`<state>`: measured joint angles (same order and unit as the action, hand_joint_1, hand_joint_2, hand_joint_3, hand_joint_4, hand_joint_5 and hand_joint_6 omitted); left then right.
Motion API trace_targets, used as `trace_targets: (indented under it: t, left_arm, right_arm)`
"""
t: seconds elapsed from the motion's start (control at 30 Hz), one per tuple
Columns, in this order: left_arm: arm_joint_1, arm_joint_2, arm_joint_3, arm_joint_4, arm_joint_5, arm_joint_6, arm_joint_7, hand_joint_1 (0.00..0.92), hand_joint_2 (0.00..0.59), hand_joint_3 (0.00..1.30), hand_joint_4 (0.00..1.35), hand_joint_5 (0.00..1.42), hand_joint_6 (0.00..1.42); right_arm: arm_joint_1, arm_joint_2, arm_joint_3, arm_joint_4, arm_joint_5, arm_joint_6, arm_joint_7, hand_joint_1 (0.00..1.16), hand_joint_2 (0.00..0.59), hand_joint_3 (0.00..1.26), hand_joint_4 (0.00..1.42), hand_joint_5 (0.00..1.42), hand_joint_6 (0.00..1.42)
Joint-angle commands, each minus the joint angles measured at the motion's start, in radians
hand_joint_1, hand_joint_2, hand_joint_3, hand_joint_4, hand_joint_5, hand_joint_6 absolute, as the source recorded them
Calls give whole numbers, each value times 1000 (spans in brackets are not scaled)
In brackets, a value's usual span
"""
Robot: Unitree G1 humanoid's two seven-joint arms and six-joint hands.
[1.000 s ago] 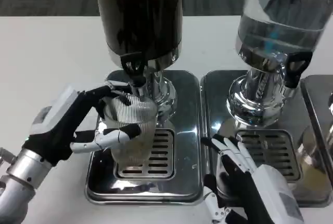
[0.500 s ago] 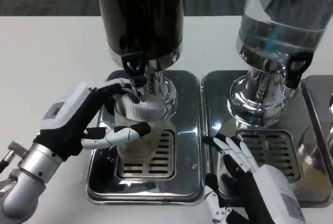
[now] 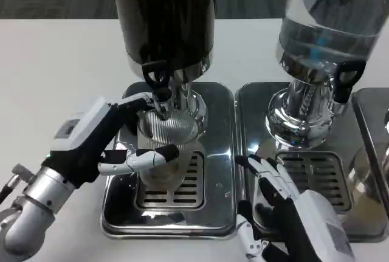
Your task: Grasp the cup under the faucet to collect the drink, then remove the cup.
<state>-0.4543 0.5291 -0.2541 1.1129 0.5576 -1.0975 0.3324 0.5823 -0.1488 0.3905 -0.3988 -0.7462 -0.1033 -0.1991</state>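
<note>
In the head view, your left robot hand [image 3: 100,143] is reaching in from the lower left of the frame and clamping its fingers around the clear ribbed plastic cup [image 3: 164,146], with one finger wrapping across the cup's front and others curling behind its rim. The cup is standing upright at the centre-left of the frame on the slotted grille of the left polished steel drip tray [image 3: 216,171], directly beneath the black faucet [image 3: 157,79] of the tall dark-filled drink dispenser [image 3: 163,16], which is rising out of the top of the frame. You cannot tell from here whether any drink is flowing.

Your right robot hand [image 3: 285,207] is lying at the lower right of the frame, fingers spread apart and holding nothing, over the near edge of the second steel drip tray [image 3: 252,107]. Above it, at the upper right, the clear dispenser holding water [image 3: 331,19] is standing on its chrome base, its own black tap [image 3: 346,79] pointing toward you. Both trays are sitting side by side on the white tabletop [image 3: 55,73].
</note>
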Motion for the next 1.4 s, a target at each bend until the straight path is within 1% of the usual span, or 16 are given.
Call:
trace_targets:
  t: [0.03, 0.2, 0.33, 0.4, 0.47, 0.53, 0.63, 0.83, 0.87, 0.97, 1.1, 1.23, 1.27, 1.33, 1.37, 1.4]
  left_arm:
    - [23, 19, -5, -13, 4, -9, 0, 365, 126, 367, 440, 664, 730]
    - [35, 30, -3, -20, 2, -8, -2, 351, 114, 323, 388, 610, 722]
    - [43, 38, -1, -18, -9, -6, -23, 327, 102, 291, 347, 558, 675]
    - [47, 42, 1, -19, -14, -7, -34, 322, 95, 277, 333, 527, 636]
    - [52, 45, 3, -21, -19, -9, -46, 318, 90, 273, 316, 499, 535]
    - [57, 47, 7, -23, -29, -15, -58, 315, 88, 264, 304, 492, 491]
    - [63, 48, 12, -29, -41, -18, -67, 315, 86, 263, 303, 491, 466]
    - [76, 47, 21, -51, -49, -29, -48, 316, 85, 241, 291, 484, 456]
    - [81, 47, 28, -57, -55, -33, -45, 334, 82, 241, 289, 482, 456]
    - [90, 49, 44, -66, -72, -39, -51, 343, 83, 241, 289, 482, 456]
    - [105, 54, 65, -85, -86, -48, -59, 347, 84, 239, 289, 481, 456]
    - [131, 63, 98, -119, -121, -67, -70, 362, 80, 231, 265, 451, 455]
    - [139, 68, 108, -129, -133, -71, -75, 358, 82, 223, 264, 448, 455]
    - [154, 76, 125, -148, -157, -78, -90, 314, 81, 218, 264, 425, 455]
    - [161, 79, 133, -155, -169, -81, -101, 248, 82, 225, 253, 385, 439]
    - [170, 85, 142, -160, -205, -90, -130, 179, 83, 227, 251, 346, 418]
  right_arm:
    - [-8, 2, 5, 8, 8, 3, 2, 491, 586, 157, 86, 26, 149]
    - [-19, 1, 6, 12, 13, 2, 1, 491, 586, 156, 86, 26, 156]
    - [-23, -3, 4, 12, 18, 1, 4, 489, 586, 158, 86, 26, 159]
    - [-24, -4, 4, 13, 18, 0, 2, 488, 586, 160, 86, 26, 160]
    - [-28, -4, 4, 15, 19, 3, 4, 486, 586, 162, 86, 26, 161]
    - [-30, -4, 5, 17, 21, 3, 6, 485, 586, 163, 86, 26, 161]
    - [-33, -7, 4, 18, 27, 3, 9, 483, 586, 165, 86, 26, 162]
    - [-28, -9, 1, 16, 30, 7, 7, 480, 586, 167, 86, 26, 162]
    - [-27, -9, 1, 16, 32, 7, 7, 478, 586, 183, 81, 26, 162]
    - [-24, -9, 7, 14, 28, 6, 8, 482, 586, 219, 77, 26, 162]
    - [-23, -3, 7, 15, 29, 9, 2, 489, 586, 223, 77, 26, 162]
    - [-32, -4, 6, 15, 32, 11, 9, 493, 586, 226, 76, 26, 162]
    - [-34, -4, 4, 15, 33, 12, 10, 494, 586, 226, 76, 26, 162]
    - [-37, -6, 3, 13, 32, 12, 12, 495, 586, 227, 76, 26, 162]
    - [-38, -6, 3, 13, 32, 12, 11, 496, 586, 227, 76, 26, 162]
    - [-40, -5, 3, 14, 33, 14, 13, 497, 586, 227, 76, 26, 162]
